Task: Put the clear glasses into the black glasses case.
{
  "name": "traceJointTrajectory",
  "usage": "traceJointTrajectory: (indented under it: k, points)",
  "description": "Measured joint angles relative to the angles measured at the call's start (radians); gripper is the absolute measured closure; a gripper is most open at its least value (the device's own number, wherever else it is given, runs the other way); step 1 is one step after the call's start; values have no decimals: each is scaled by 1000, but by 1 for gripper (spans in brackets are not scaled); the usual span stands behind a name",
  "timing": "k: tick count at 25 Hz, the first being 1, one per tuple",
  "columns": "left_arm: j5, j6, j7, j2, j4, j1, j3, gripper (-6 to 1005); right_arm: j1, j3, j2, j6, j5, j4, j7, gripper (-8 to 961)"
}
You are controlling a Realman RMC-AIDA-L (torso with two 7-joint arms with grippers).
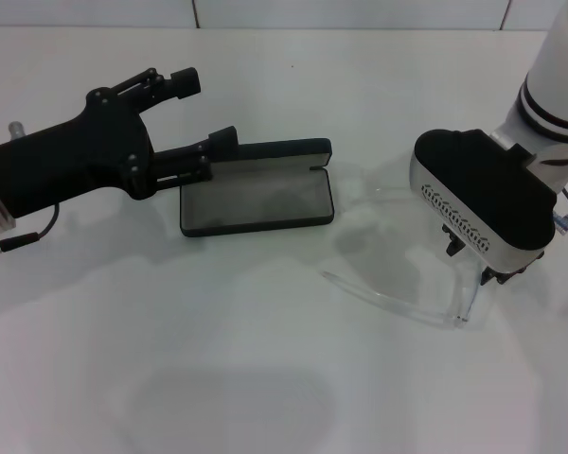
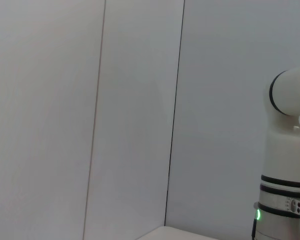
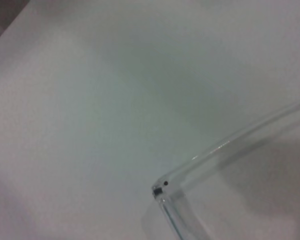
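under the right pincer (image 1: pixel 473 265), fingers' state unclear, lie the clear glasses (image 1: pixel 398 301): pickup stage. left pincer (image 1: pixel 204 113), spread apart, flanks the open black glasses case (image 1: pixel 257 200). next: lift 1 frame leftward.

I seem to be working in a lab or test room. My arms reach over a plain white table (image 1: pixel 265 397) (nothing homely about it). Bare pale wall panels (image 2: pixel 135 115) stand behind.

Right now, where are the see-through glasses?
In the head view, the clear glasses lie on the white table on the robot's right, under the right gripper and to the right of the open black glasses case.
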Motion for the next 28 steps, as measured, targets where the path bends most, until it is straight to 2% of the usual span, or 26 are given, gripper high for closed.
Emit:
traceJointTrajectory:
  k: [5, 10, 14, 21, 23, 28]
  points:
    - [-2, 0, 0, 0, 0, 4, -1, 125, -6, 0, 0, 11, 2, -2, 2, 613]
    - [-4, 0, 1, 0, 0, 9, -7, 126, -16, 14, 0, 18, 4, -14, 11, 699]
    - [-8, 0, -2, 1, 0, 7, -12, 127, -51, 44, -1, -27, 23, -75, 42, 768]
    - [-86, 12, -4, 2, 8, 2, -12, 129, -156, 220, -3, -164, 78, -275, 87, 869]
    - [-127, 13, -8, 2, 10, 0, -11, 130, -194, 290, -3, -187, 114, -329, 89, 869]
    - [-239, 36, -31, 0, 25, -23, 4, 131, -319, 481, -9, -192, 340, -431, 53, 869]
